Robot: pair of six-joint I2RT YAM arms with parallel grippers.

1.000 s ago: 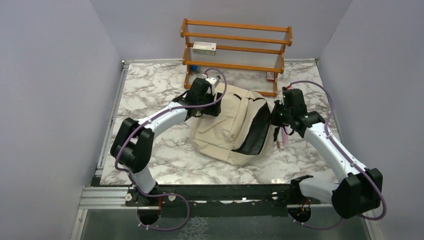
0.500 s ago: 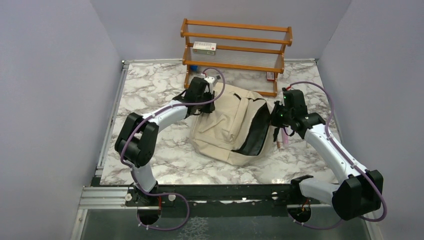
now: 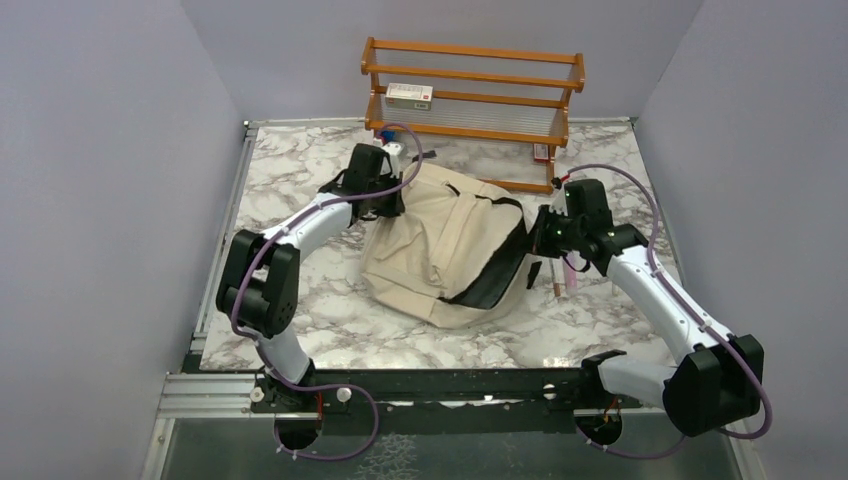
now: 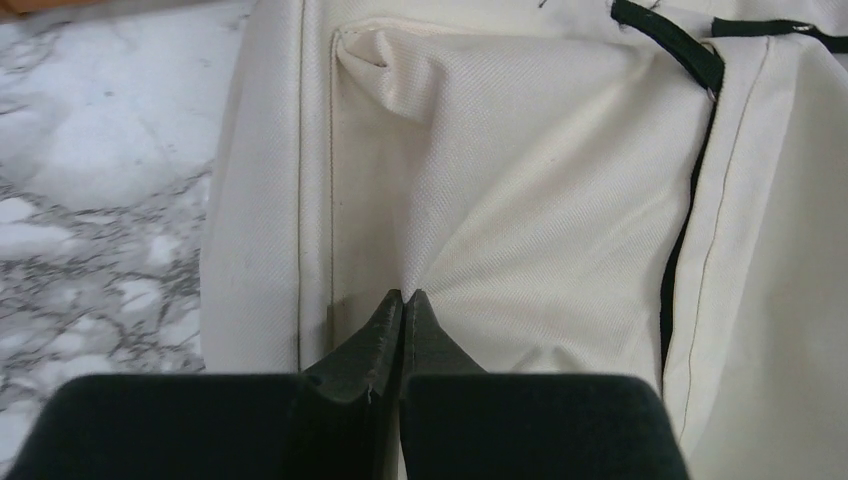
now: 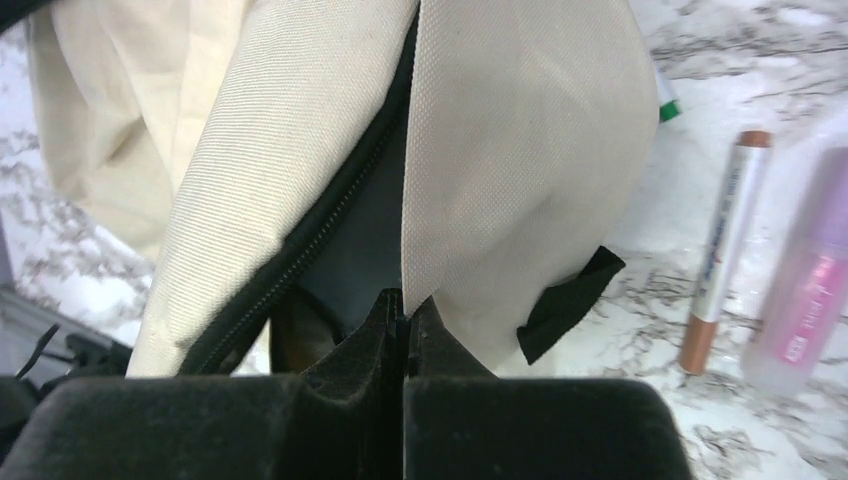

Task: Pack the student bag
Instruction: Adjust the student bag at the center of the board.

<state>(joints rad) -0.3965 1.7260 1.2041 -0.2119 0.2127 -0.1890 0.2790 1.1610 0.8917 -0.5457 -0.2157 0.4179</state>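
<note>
The bag (image 3: 440, 250) lies mid-way across the table (image 3: 290, 190), its dark opening toward the right arm; the left hand (image 4: 403, 297) is clenched on a pinch of canvas at the bag's far left corner; the right hand (image 5: 405, 300) grips the opening's cream edge beside the zipper; a pen (image 5: 722, 250) lies near the bag.

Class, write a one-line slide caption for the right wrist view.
Right end effector pinching the student bag at its open zipper edge; marker and pink tube beside it on marble table.
</note>
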